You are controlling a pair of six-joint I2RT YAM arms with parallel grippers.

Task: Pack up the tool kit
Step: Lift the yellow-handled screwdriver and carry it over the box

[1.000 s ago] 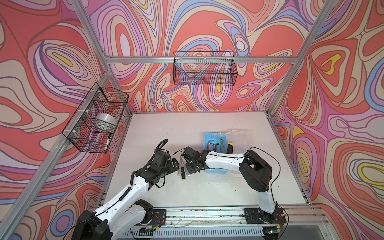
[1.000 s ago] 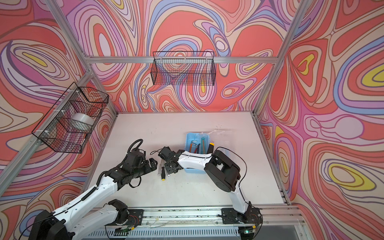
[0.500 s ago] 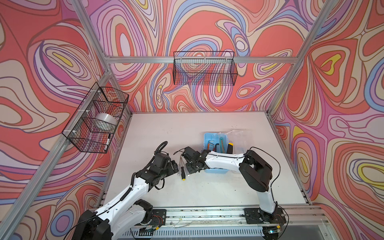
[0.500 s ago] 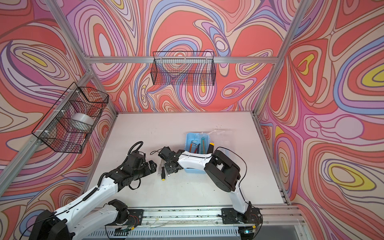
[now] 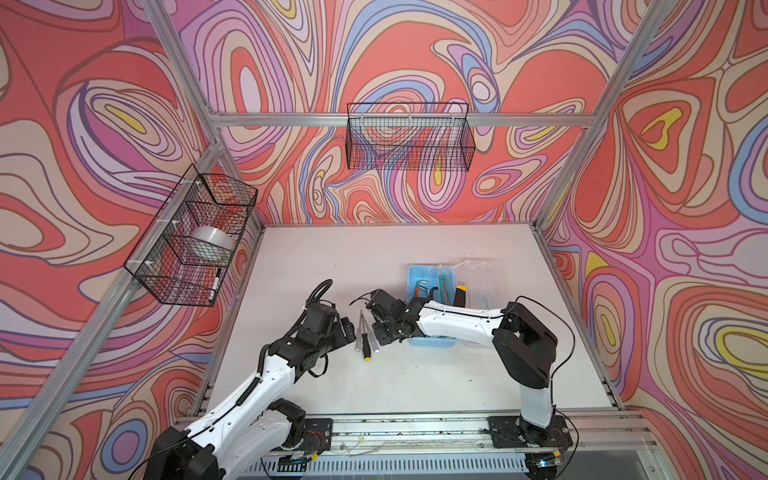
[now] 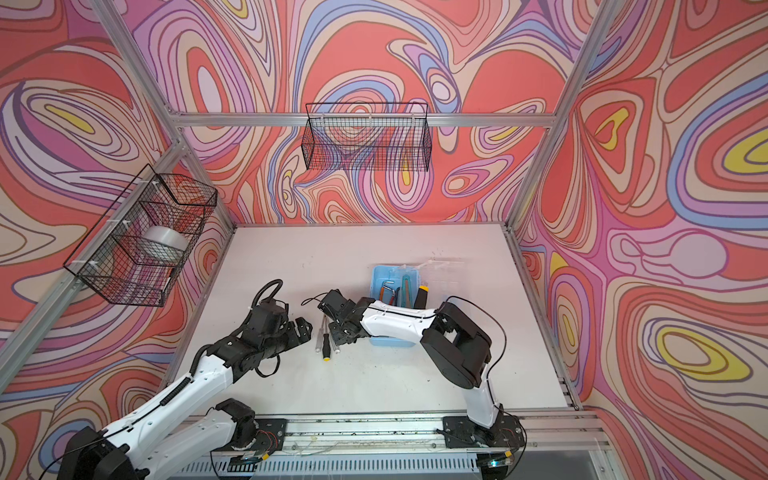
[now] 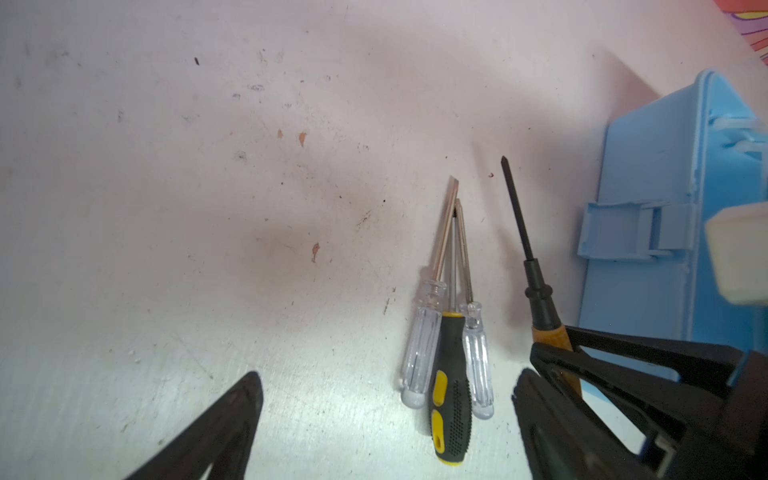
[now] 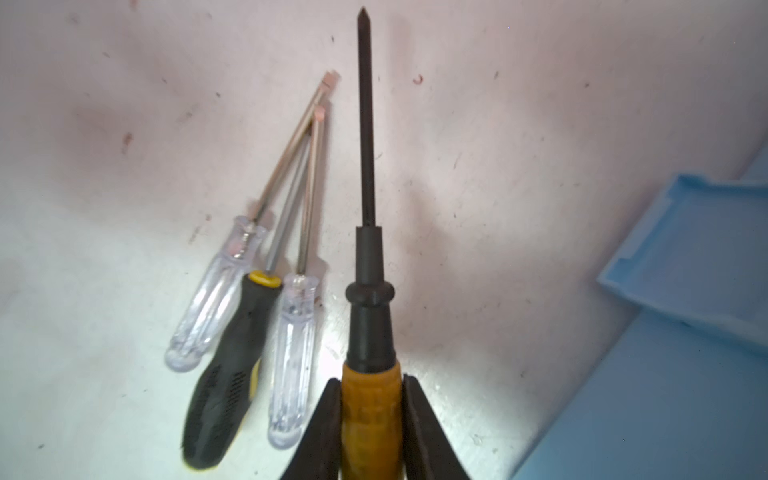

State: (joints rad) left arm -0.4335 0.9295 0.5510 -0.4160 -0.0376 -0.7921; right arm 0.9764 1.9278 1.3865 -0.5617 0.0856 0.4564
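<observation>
Right gripper (image 8: 371,378) is clamping the orange-handled screwdriver (image 8: 368,257) by its grip. The jaws are narrow and pressing on both sides of the handle, and the black shaft is pointing straight out ahead. Cannot tell whether the tip is touching the white table (image 5: 374,257) or riding just above it.

Left gripper (image 7: 388,374) is standing wide and holding nothing. In both top views it is hovering low, just left of the loose tools.

Three more screwdrivers are lying flat on the table between the two grippers, touching in a tight fan:
- a larger clear-handled screwdriver (image 7: 422,349)
- a black-and-yellow-handled screwdriver (image 7: 451,390) in the middle
- a smaller clear-handled screwdriver (image 7: 478,365), nearest the held one

Their shafts are converging toward the tips.

The tool kit's light-blue plastic case (image 5: 413,276) is sitting on the table just right of the right gripper. The right forearm is crossing over its near end. Its clear lid (image 5: 482,278) is lying open to the right. Inside, L-shaped hex keys (image 5: 423,286) are showing; a yellow-and-black utility knife (image 5: 459,294) is lying past the case's right edge, on the lid's side.
</observation>
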